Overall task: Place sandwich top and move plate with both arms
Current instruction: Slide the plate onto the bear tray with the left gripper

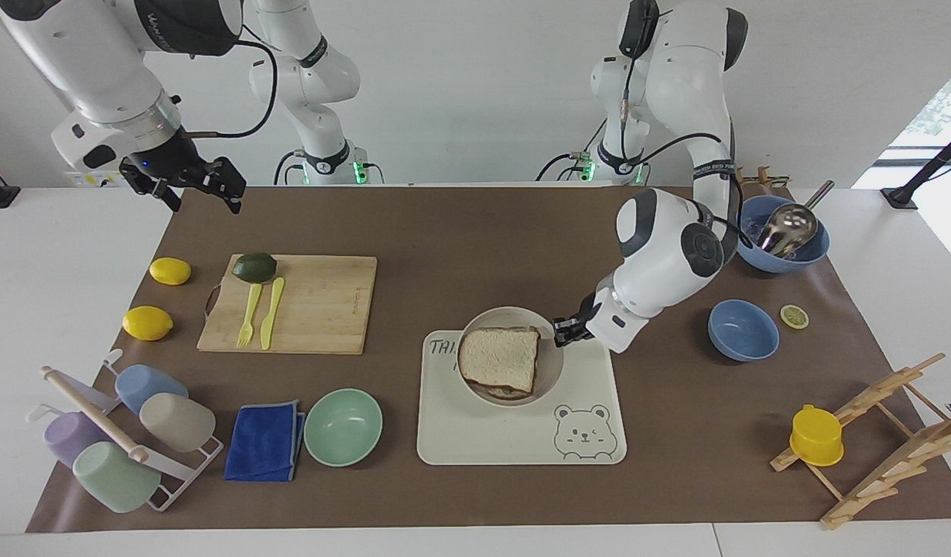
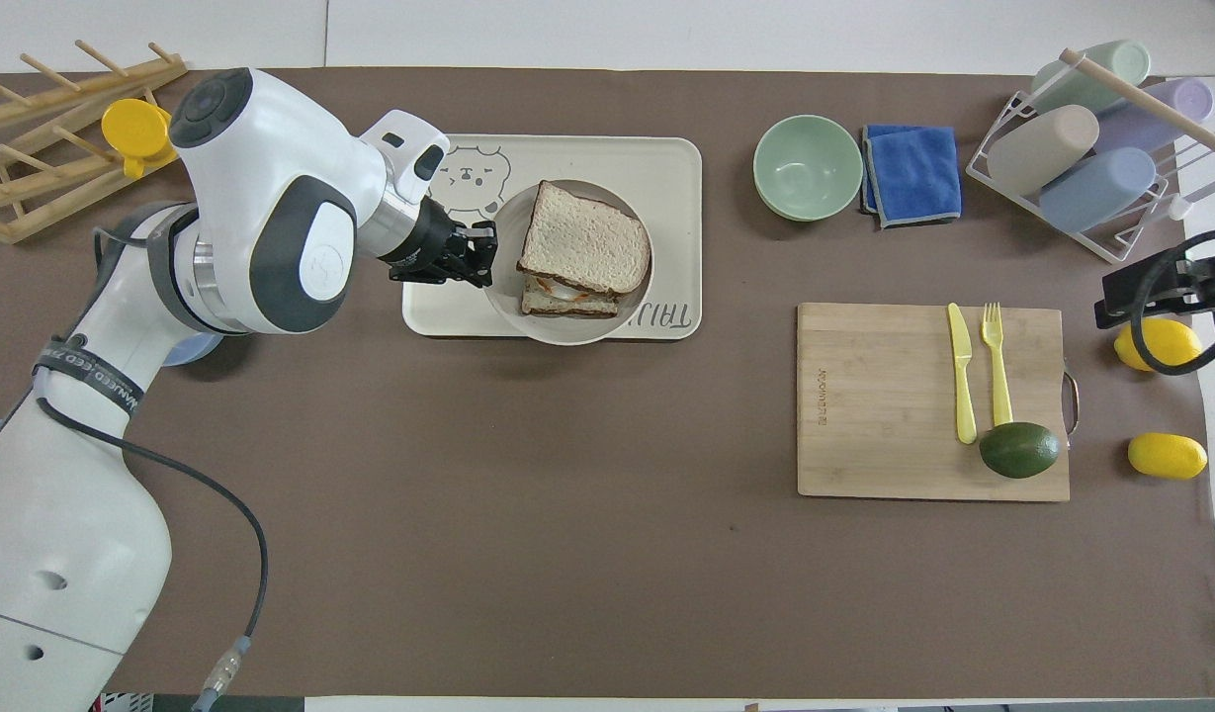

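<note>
Left end effector (image 1: 562, 331) clamps plate (image 1: 550, 357) rim over tray (image 1: 591, 371).

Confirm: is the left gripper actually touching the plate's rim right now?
Touching. In the facing view the left gripper is shut on the rim of the plate with no gap; the overhead view shows its fingertips meeting the rim at the same spot.

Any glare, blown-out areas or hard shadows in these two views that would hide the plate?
Facing view: a bright window is washed out at the edge; the metal scoop glints. The plate is evenly lit, with a soft shadow on the tray. Overhead view: flat light, the plate clear.
</note>
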